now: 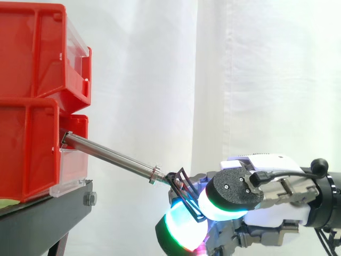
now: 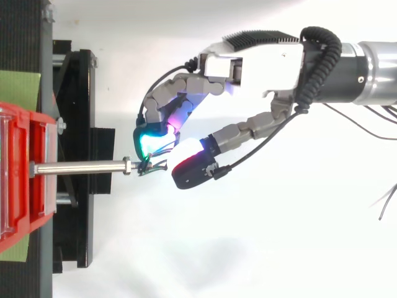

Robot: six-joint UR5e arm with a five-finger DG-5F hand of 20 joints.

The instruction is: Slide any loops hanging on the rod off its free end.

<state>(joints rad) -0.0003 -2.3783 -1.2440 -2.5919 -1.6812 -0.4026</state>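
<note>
Hand (image 2: 260,65) pinching black loop (image 1: 187,198) (between glowing pads (image 2: 149,139)), at steel rod (image 1: 112,156) free end, red bins (image 1: 32,58) behind

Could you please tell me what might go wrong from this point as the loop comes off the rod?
The black loop sits past the collar on the coiled tip of the rod, so it may snag there. The hand pinches it between thick pads; the thin wire could slip and fall. The rod slopes down, so a level pull could bind.
</note>
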